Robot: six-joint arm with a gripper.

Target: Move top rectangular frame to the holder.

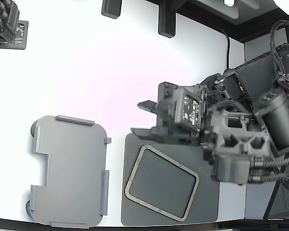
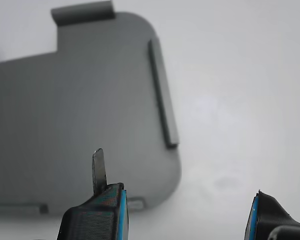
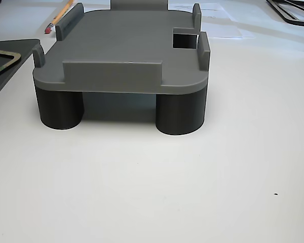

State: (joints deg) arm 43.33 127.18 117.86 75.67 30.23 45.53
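The rectangular frame (image 1: 134,172), a thin beige outline with rounded corners, lies flat and skewed on a dark grey mat (image 1: 207,207) at the exterior view's lower middle. Its corner shows in the other view (image 3: 2,63). The holder (image 1: 70,171), a light grey tray with raised edge tabs and a notched side, stands empty to the left. It rests on dark round legs in the other view (image 3: 121,55) and fills the left part of the wrist view (image 2: 80,100). My gripper (image 1: 143,118) is open and empty. It hovers over the mat's far edge, apart from the frame, and also shows in the wrist view (image 2: 185,210).
A second arm (image 1: 5,29) sits at the exterior view's top left. Black brackets (image 1: 166,19) stand along the table's far edge. A pencil (image 3: 58,17) lies behind the holder in the other view. White table lies between holder and mat.
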